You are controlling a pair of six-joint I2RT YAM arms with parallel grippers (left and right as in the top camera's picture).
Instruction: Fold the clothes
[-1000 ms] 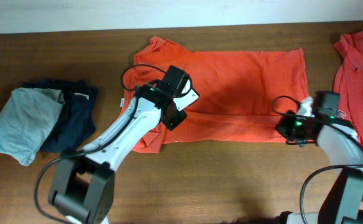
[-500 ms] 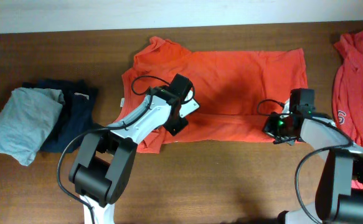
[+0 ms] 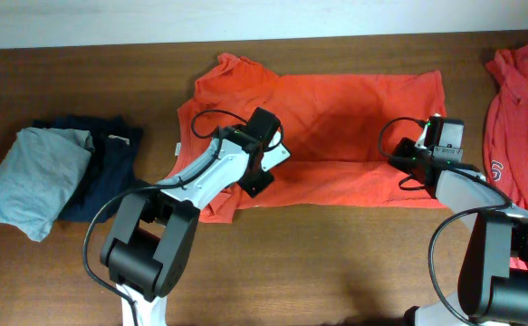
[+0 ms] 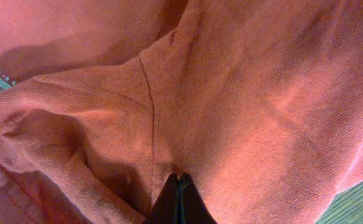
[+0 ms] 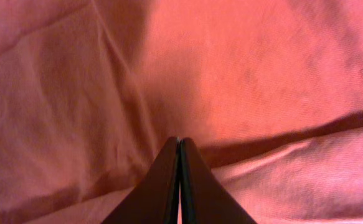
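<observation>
- Far left, well apart from the work: a light-grey folded garment point(image 3: 30, 177) lies partly over a dark navy folded garment point(image 3: 110, 158). Neither is part of the fold in hand.
- The left tool point(image 4: 179, 177) is closed narrow, tips together. It sits on the spread T-shirt point(image 3: 354, 113) where the near sleeve meets the body. In the wrist view a seam runs straight to its tips and the cloth puckers there, so it seems to have a pinch of the shirt.
- The spread T-shirt lies flat in the middle of the worktop point(image 3: 336, 267). Its long axis runs left to right, sleeves at the left end and hem at the right. A straight crease runs along that axis, and a tool stands at each end of it.
- That is the relation that counts: both tools sit on one line parallel to the shirt's length. Most of the shirt lies beyond that line, toward the far edge, and a narrower strip lies on the robot's side. I judge any lengthwise fold would turn about this line.
- The right tool point(image 5: 179, 142) is also closed narrow, near the hem end, beside a shadowed fold edge. Whether it nips any cloth I cannot tell.
- Far right, a second orange-red T-shirt point(image 3: 515, 100) lies crumpled, nearer the right arm and not yet folded.
</observation>
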